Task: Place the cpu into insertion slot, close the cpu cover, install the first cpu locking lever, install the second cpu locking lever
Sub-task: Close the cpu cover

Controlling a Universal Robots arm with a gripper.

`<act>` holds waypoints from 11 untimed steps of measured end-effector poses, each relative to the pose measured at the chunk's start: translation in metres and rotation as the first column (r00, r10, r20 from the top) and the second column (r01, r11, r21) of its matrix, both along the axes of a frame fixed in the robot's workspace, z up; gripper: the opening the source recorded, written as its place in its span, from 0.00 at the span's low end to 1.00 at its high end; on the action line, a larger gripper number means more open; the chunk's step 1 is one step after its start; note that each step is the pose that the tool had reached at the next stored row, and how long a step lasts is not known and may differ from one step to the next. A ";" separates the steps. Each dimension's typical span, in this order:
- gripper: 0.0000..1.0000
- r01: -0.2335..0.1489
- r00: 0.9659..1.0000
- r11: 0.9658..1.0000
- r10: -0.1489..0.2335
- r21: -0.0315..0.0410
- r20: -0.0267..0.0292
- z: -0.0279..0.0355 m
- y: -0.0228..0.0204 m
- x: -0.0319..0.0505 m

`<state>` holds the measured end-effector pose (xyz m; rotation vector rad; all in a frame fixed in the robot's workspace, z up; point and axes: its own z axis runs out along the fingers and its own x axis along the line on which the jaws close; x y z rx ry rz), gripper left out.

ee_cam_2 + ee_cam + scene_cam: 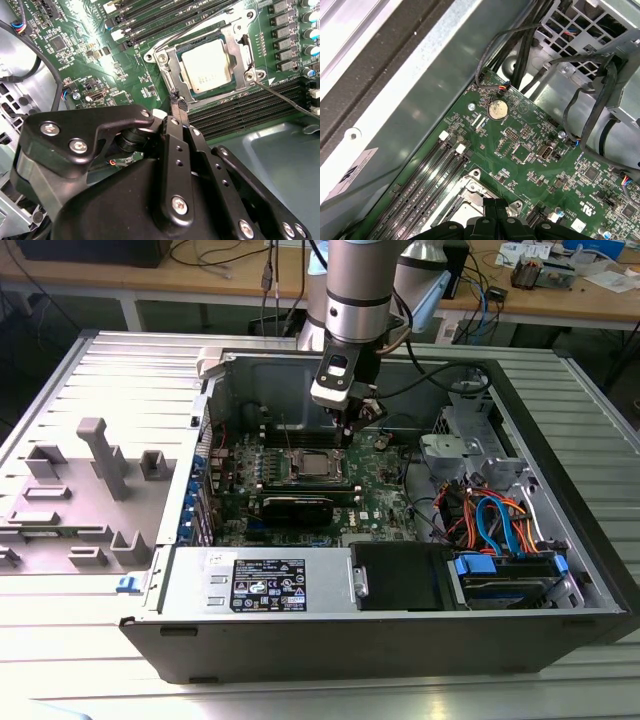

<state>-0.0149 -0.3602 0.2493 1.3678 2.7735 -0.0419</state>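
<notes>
Hovering claw (178, 106), apparently beside cpu cover (241, 50)

Bright, even room light reaches the motherboard (135, 70), with white glare on the memory slots (160, 17) beside the cpu (206, 67), whose metal top shines softly.

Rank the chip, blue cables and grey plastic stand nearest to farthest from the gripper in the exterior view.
1. Chip, seated beside the gripper.
2. Blue cables, toward the exterior view's right.
3. Grey plastic stand, exterior view's left, outside the case.
</notes>
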 end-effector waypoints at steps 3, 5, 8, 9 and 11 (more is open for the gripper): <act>0.11 0.000 1.000 1.000 0.000 0.000 0.000 0.0000 0.0000 0.0000; 0.11 -0.002 1.000 1.000 0.002 0.000 0.000 0.0000 0.0000 0.0000; 0.11 -0.002 1.000 1.000 0.002 0.000 0.000 0.0000 0.0000 0.0000; 0.11 -0.002 1.000 1.000 0.002 0.000 0.000 0.0000 0.0000 0.0000; 0.11 -0.002 1.000 1.000 0.002 0.000 0.000 0.0000 0.0000 0.0000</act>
